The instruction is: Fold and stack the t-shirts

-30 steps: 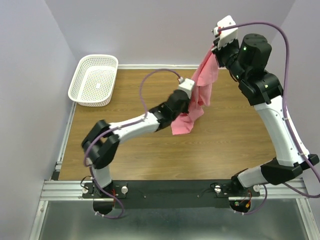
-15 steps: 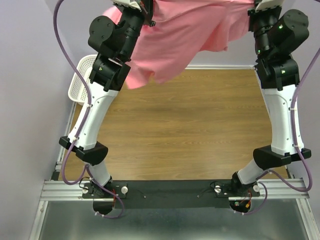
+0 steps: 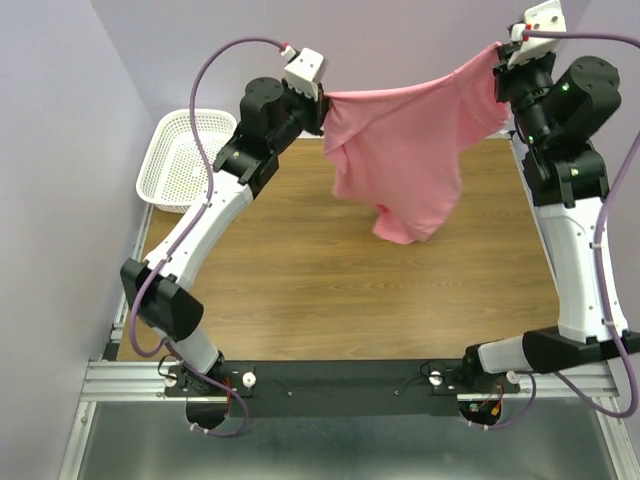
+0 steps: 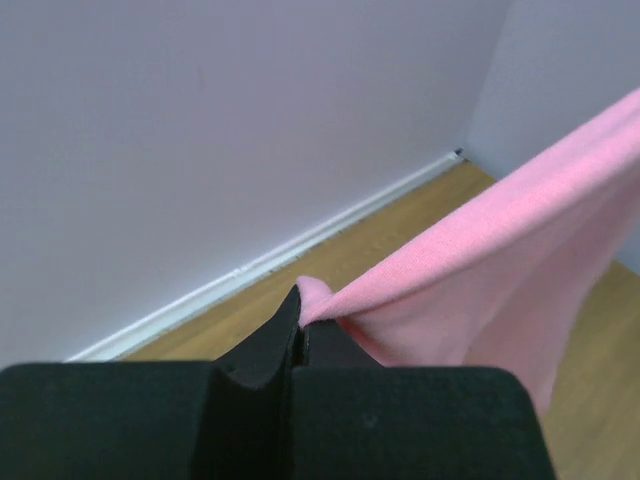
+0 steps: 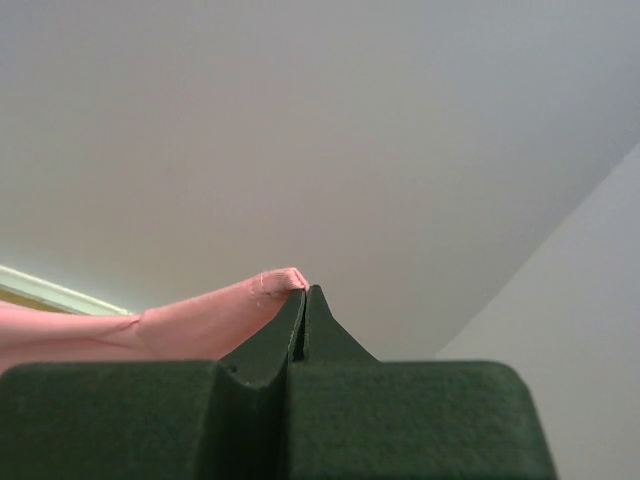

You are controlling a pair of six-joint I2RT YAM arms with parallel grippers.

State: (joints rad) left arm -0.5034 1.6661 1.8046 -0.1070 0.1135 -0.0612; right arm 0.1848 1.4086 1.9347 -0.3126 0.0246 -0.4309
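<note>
Pinched edges of t-shirt (image 3: 400,170) inside jaws

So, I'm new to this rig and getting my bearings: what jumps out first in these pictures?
The pink t-shirt hangs stretched over the far side of the table, its top edge pinched by the shut left pincer and right pincer. A white mesh basket sits at the far left corner.

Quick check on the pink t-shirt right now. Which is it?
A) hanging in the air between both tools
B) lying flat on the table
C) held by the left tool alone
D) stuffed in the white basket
A: the pink t-shirt sags in the air between the left tool and the right tool, each shut on an edge of the cloth.
</note>
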